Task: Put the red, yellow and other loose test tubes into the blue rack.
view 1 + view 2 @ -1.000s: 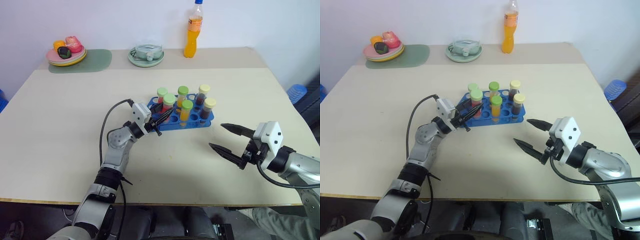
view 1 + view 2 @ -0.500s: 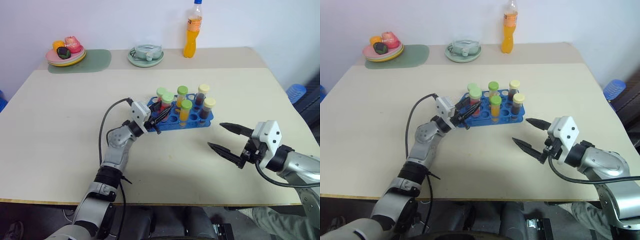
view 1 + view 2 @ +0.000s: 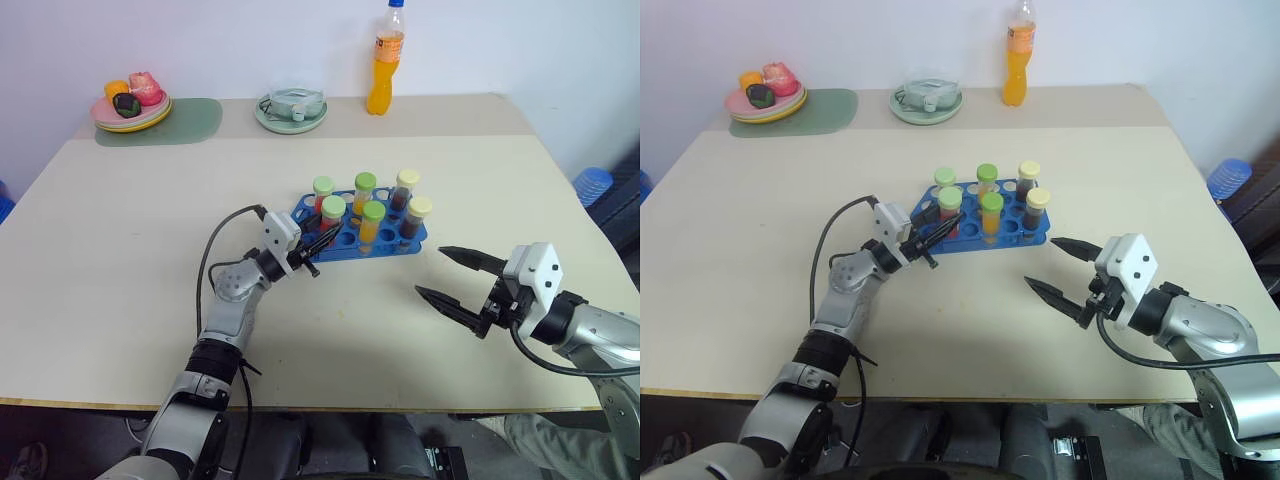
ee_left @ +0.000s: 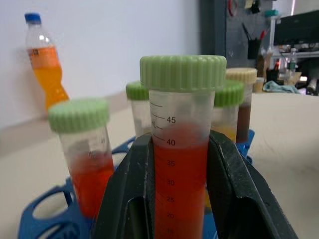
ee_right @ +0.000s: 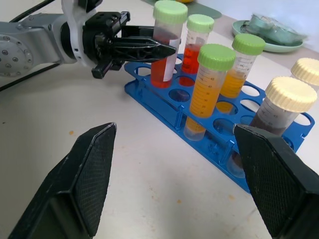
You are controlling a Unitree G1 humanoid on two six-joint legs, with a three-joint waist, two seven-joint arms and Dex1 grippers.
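Note:
The blue rack (image 3: 396,244) sits at mid-table with several capped test tubes upright in its holes, red and yellow ones under green caps and dark brown ones under cream caps. My left gripper (image 3: 327,233) reaches in from the rack's near-left corner. It is shut on a red test tube with a green cap (image 4: 181,169), which stands upright in a near-left hole (image 5: 164,46). My right gripper (image 3: 455,275) hovers above the table to the right of the rack. It is open, with nothing between its fingers.
A tall orange drink bottle (image 3: 386,62) stands at the table's far edge. A round green dish (image 3: 292,110) lies left of the bottle. A plate of fruit (image 3: 132,105) rests on a green mat (image 3: 190,122) at far left. A blue water jug stands off the table's right side.

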